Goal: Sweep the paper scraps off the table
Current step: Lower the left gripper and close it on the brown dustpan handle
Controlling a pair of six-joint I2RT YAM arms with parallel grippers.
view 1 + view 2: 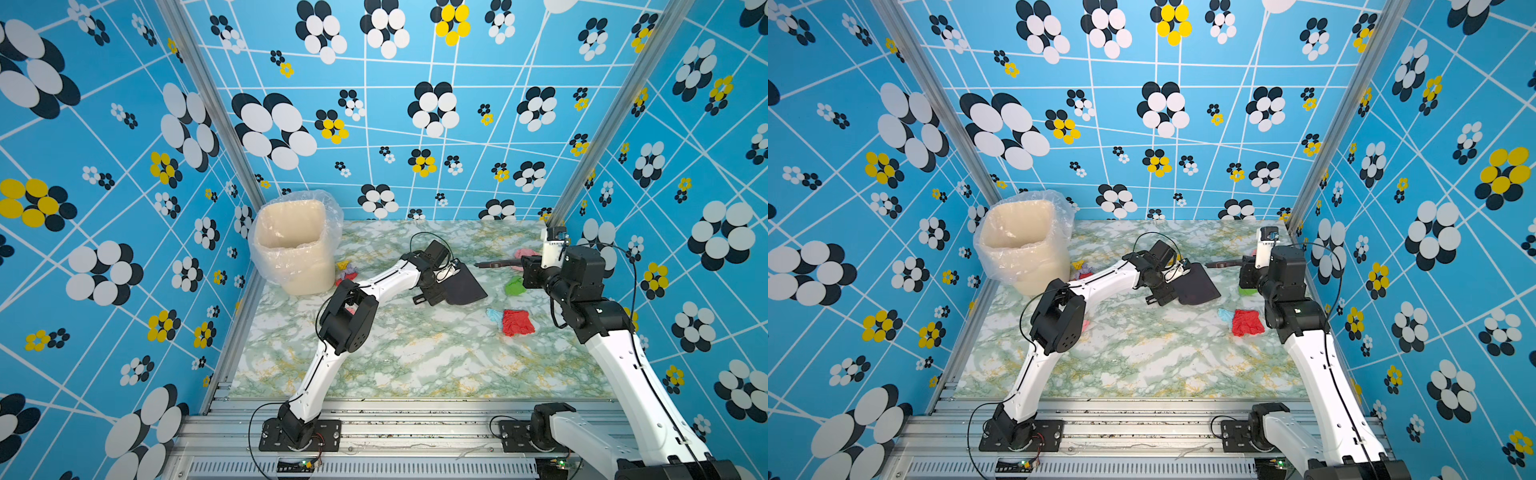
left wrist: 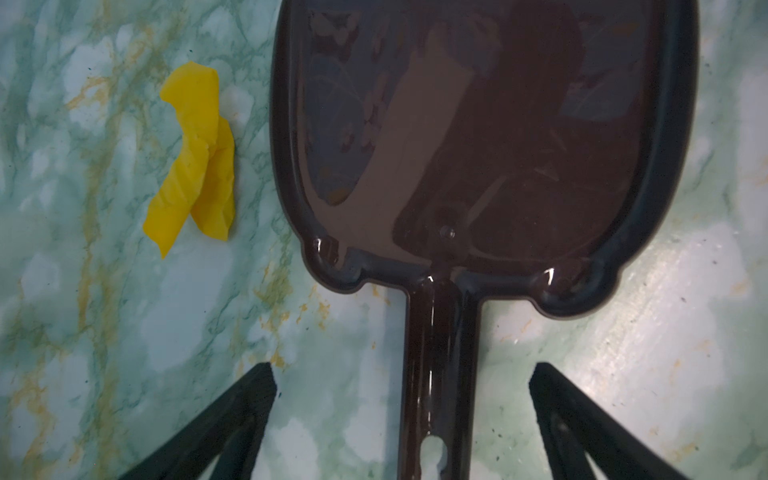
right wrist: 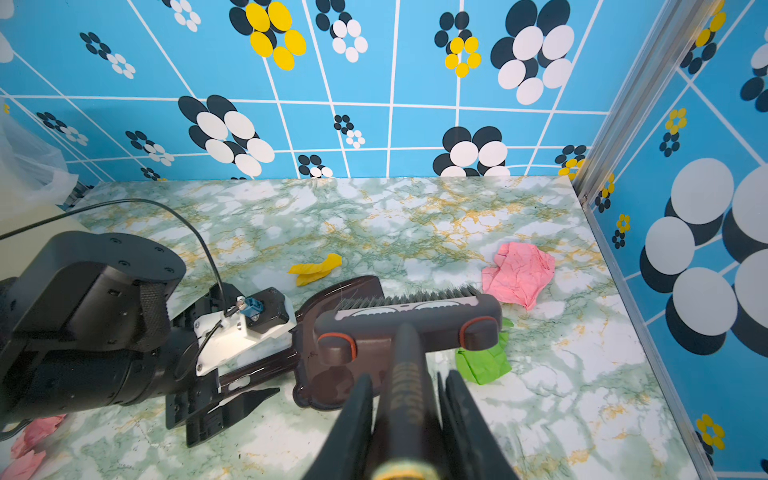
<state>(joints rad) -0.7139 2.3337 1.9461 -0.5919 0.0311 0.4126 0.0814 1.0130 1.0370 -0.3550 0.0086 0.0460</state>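
Left gripper [image 2: 403,370] spreads wide astride the dustpan's [image 2: 478,145] handle; a yellow paper scrap [image 2: 195,158] lies ahead of it. Right gripper [image 3: 407,376] pinches the brush's [image 3: 407,320] handle, with a pink scrap [image 3: 519,270] and a green scrap [image 3: 484,363] on the table [image 3: 415,216] ahead.

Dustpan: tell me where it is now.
In both top views the dustpan lies flat near the middle of the table, its handle inside the open left claw, a yellow scrap beside it.

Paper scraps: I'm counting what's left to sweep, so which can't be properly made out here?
Scraps by the bin: both top views, left arm covers part.
Green scrap: a top view, right arm hides most.
Pink scraps: right wrist view, blurred, cut by the edge.
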